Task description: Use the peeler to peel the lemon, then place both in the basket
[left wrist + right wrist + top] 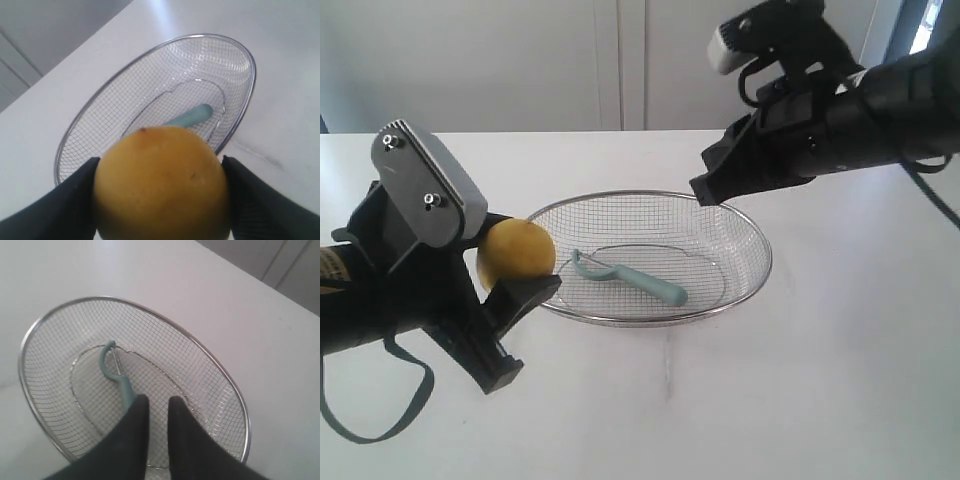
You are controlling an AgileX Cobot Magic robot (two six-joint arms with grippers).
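Your left claw (527,262) is clenched on the lemon (512,250). The left wrist view shows its dark fingers (65,210) pressed against both sides of the yellow fruit. In the exterior view the lemon is held off the desk (800,380), at the 9 o'clock edge of the wire-mesh basket (650,215). From these angles you cannot tell whether it hangs over the rim or just outside it.

The teal peeler (640,280) lies flat on the basket's oval base. Its hooked head points toward 9 o'clock and its handle runs off toward 4 o'clock. Nothing is touching it.

Your right claw (157,401) is nearly shut. Its two fingers (134,432) stand only slightly apart, with a narrow slit between them and nothing gripped. In the exterior view it hovers above the basket's rim at about 1 o'clock, tips angled down toward the mesh and well clear of the peeler. From its own camera the tips sit over the end of the peeler's handle.

The basket rests on the white desk, roughly midway between your two arms.
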